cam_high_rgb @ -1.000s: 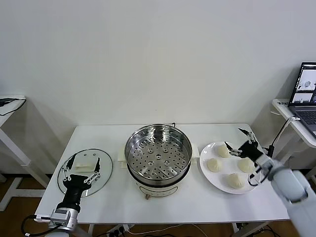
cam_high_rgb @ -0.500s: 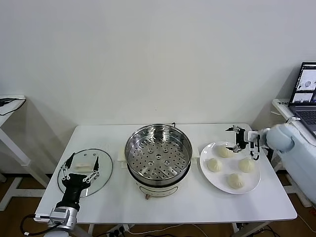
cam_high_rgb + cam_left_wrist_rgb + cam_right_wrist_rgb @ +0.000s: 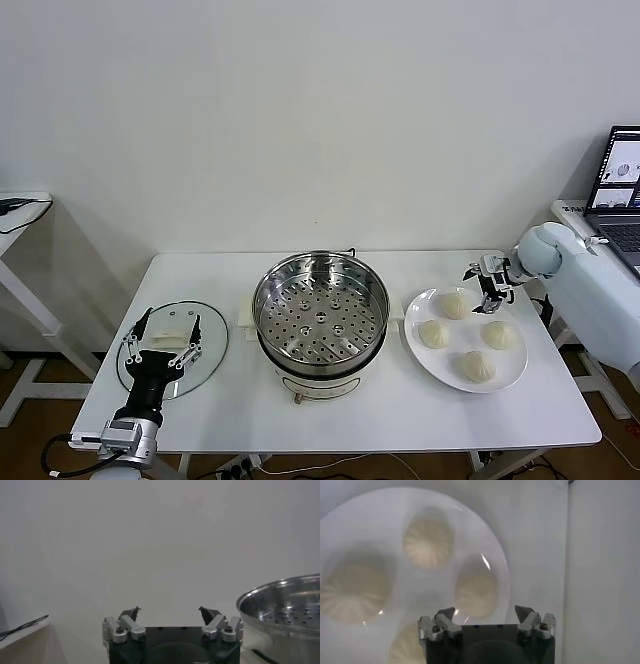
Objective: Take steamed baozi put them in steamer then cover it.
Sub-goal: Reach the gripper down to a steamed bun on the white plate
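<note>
Several cream-white steamed baozi (image 3: 453, 305) lie on a white plate (image 3: 416, 352) at the table's right. In the right wrist view the baozi (image 3: 476, 590) lie below the open fingers. My right gripper (image 3: 486, 286) (image 3: 484, 611) hovers open over the plate's far right edge, just beside the farthest bun, holding nothing. The empty steel steamer (image 3: 320, 308) (image 3: 290, 605) stands mid-table on its white pot base. The glass cover (image 3: 205, 362) lies flat at the left. My left gripper (image 3: 163, 340) (image 3: 170, 611) stands open over the cover's white handle.
A laptop (image 3: 620, 190) sits on a side stand at the far right, close to my right arm. Another side table (image 3: 20, 205) with a cable stands at the far left. The white wall rises just behind the table.
My right arm has turned and come down by the plate's far right edge, the gripper staying open. The left arm, buns, steamer and cover have not moved.
</note>
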`<state>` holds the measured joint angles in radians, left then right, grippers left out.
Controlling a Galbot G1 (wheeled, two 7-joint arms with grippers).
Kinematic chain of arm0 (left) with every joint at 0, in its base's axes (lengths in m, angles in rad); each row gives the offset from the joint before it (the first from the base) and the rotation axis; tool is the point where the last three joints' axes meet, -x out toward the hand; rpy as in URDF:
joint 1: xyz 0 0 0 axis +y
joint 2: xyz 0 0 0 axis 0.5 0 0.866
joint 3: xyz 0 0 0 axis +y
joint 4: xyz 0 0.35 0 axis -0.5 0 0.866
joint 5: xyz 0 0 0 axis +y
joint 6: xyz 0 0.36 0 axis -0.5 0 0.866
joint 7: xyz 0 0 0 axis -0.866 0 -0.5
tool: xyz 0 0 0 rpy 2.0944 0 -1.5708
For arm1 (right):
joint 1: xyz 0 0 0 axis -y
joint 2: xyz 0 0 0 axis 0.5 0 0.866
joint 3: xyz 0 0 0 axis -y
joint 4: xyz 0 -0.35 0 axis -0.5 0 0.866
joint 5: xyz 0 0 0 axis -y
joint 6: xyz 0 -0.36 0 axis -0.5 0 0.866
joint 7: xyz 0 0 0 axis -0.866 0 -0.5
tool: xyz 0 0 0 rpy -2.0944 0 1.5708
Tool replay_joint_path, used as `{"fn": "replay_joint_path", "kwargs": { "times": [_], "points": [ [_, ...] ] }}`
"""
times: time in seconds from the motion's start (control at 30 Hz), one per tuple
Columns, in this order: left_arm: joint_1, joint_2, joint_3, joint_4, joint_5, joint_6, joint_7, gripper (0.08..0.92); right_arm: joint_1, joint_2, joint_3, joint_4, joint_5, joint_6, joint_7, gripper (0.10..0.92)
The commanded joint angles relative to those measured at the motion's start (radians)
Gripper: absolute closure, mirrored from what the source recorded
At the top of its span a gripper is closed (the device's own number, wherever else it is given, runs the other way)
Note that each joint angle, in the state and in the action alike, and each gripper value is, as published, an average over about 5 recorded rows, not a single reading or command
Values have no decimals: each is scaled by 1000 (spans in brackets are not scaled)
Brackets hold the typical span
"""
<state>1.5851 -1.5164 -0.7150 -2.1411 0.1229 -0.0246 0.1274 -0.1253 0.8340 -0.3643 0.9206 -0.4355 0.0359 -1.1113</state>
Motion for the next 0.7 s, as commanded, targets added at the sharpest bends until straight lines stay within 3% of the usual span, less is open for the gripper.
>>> {"fn": "replay_joint_path", "kwargs": {
  "times": [0.03,0.7],
  "points": [
    [4,-5,2,-1,6,-2,0,177,3,72,8,-105,-56,5,-16,203],
    [7,-8,-7,9,19,-14,1,177,-24,163,82,-181,-128,13,29,203]
  ]
}}
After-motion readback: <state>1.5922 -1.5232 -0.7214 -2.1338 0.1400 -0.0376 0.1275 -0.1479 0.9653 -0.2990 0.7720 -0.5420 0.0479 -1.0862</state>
